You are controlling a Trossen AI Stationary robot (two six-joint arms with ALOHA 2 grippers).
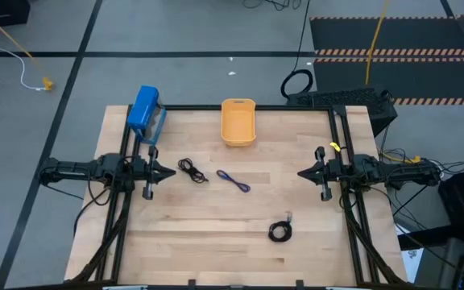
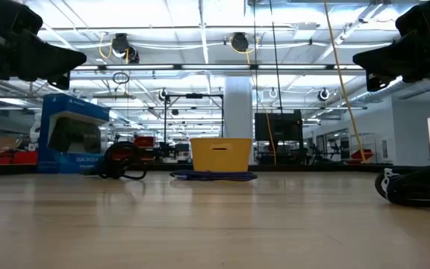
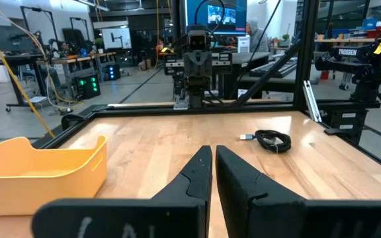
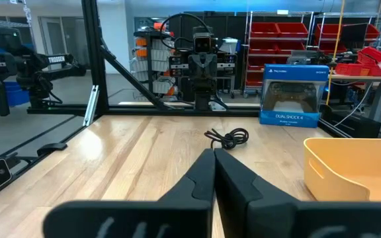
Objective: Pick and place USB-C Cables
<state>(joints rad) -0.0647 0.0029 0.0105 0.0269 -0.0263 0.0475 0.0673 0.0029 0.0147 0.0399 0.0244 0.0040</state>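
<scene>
Orange tray (image 1: 238,122); blue box (image 1: 143,112); blue-purple cable (image 1: 234,180); black cables (image 1: 192,170); pale wood table (image 1: 216,234).

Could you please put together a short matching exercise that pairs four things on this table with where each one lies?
Things:
1. orange tray
2. blue box
3. blue-purple cable
4. black cable with the pale plug

Places:
A. at the table's far left corner
B. at the middle of the far edge
C. toward the near edge, on the right arm's side
D. near the table's centre, beside another black cable

Pairs: 1-B, 2-A, 3-D, 4-C
</scene>
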